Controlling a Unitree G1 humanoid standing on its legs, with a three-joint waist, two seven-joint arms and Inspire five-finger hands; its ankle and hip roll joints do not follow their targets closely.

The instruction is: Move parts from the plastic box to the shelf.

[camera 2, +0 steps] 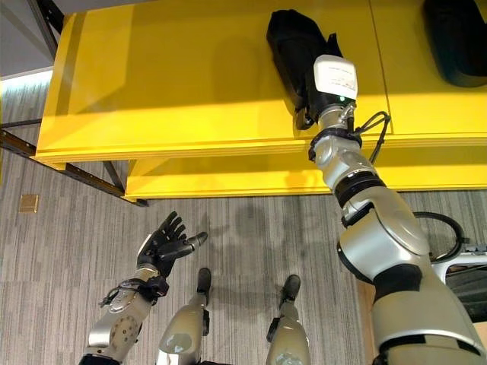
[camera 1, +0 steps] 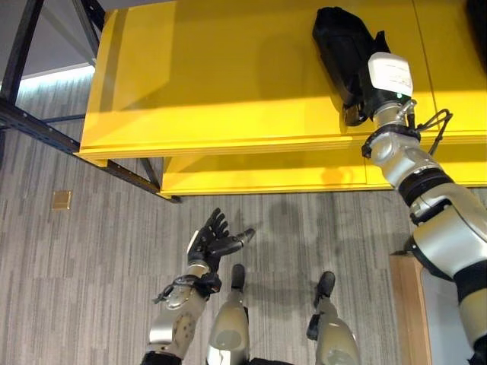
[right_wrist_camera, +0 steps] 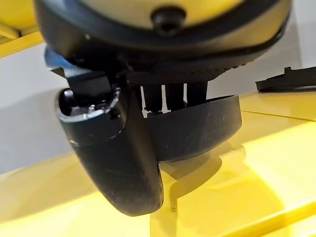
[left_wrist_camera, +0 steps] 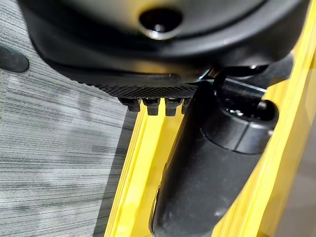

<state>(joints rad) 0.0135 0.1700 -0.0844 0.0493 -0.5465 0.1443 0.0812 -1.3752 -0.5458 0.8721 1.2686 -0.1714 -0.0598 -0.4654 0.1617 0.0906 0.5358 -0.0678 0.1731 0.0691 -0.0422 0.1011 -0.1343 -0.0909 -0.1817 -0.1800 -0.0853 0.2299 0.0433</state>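
The right hand [camera 2: 310,90] reached up onto the yellow shelf [camera 2: 175,84], fingers and thumb pinched on the rim of a black moulded part [camera 2: 293,42] lying just beyond it. It looked stiff, light and slick, best taken by that edge. The left hand [camera 2: 163,245] hung low, fingers spread and holding nothing.

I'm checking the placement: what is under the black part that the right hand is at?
The black part lies on the yellow shelf. The right hand covers its near end, so the contact there is hidden. A second dark part lies farther right.
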